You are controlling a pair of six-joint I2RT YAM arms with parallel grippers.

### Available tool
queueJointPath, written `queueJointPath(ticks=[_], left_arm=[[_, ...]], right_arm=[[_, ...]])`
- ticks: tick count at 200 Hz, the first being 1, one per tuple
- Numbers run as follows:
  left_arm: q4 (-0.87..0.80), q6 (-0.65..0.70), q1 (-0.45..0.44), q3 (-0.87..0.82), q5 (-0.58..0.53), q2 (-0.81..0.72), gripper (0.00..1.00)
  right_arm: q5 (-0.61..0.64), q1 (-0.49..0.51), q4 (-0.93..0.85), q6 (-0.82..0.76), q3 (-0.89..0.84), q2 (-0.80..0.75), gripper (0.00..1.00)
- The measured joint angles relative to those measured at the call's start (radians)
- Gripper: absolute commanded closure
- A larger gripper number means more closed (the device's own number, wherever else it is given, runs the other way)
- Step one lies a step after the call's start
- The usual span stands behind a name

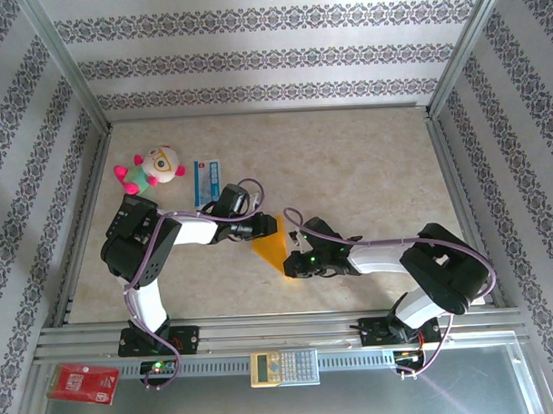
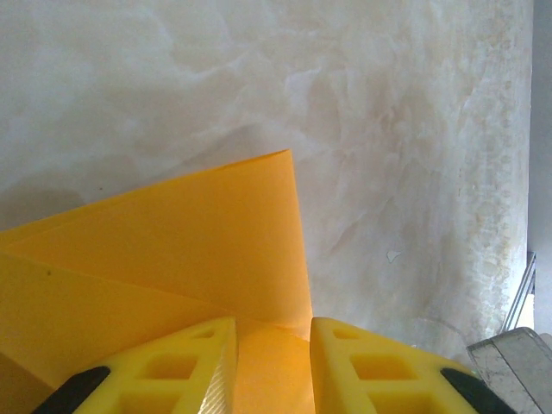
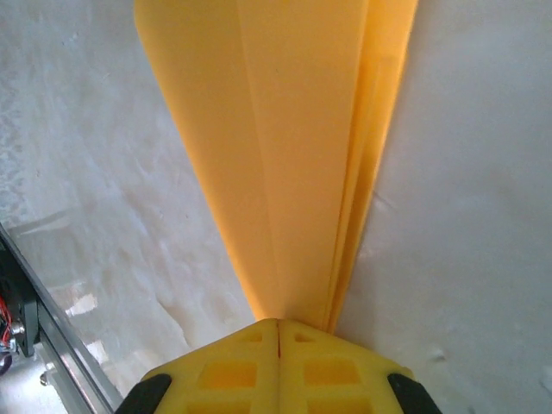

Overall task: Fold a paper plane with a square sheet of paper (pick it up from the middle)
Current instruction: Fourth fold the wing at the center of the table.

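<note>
orange paper (image 1: 270, 248): folded into a pointed, layered wedge; it sits near the middle of the table (image 1: 375, 167), between my two grippers.
paper, left wrist view (image 2: 172, 250): a flap stands up with one sharp corner at the top and a straight crease running across below it.
paper, right wrist view (image 3: 293, 129): several layers taper from a wide far end down to a narrow near end; the folded edges lie stacked along its right side.
my left gripper (image 2: 272, 345): jaws partly apart, with a clear gap between the two yellow fingers (image 2: 194, 366); paper shows in that gap, and i cannot tell whether either finger presses on it.
my right gripper (image 3: 278, 332): fingers closed flat against each other, pressing on the narrow end of the paper from above and sliding along it.
arms, top view: my left gripper (image 1: 261, 227) meets the paper at its far left edge; my right gripper (image 1: 293, 265) meets it at the near right tip.
plush toy (image 1: 153, 168): far left of the table, well apart from the paper.
blue-and-white packet (image 1: 207, 182): just beside the toy, on its right.
calculator (image 1: 284, 367): on the metal ledge in front of my bases.
red packet (image 1: 83, 384): on the same ledge, far left.
</note>
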Motion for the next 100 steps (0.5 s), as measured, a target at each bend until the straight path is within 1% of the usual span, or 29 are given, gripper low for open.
queueJointPath(ticks=[37, 61, 83, 100], left_arm=[[-0.001, 0.001, 0.0, 0.0, -0.002, 0.0, 0.7], [-0.001, 0.001, 0.0, 0.0, -0.002, 0.0, 0.7], [-0.001, 0.002, 0.0, 0.0, -0.002, 0.0, 0.7], [-0.001, 0.002, 0.0, 0.0, -0.002, 0.0, 0.7]], right_arm=[[-0.053, -0.016, -0.081, 0.003, 0.005, -0.054, 1.0], [-0.078, -0.039, -0.098, 0.005, 0.051, -0.056, 1.0], [-0.089, -0.049, -0.095, 0.003, 0.119, -0.031, 1.0], [-0.098, -0.058, -0.08, 0.001, 0.164, 0.019, 1.0]])
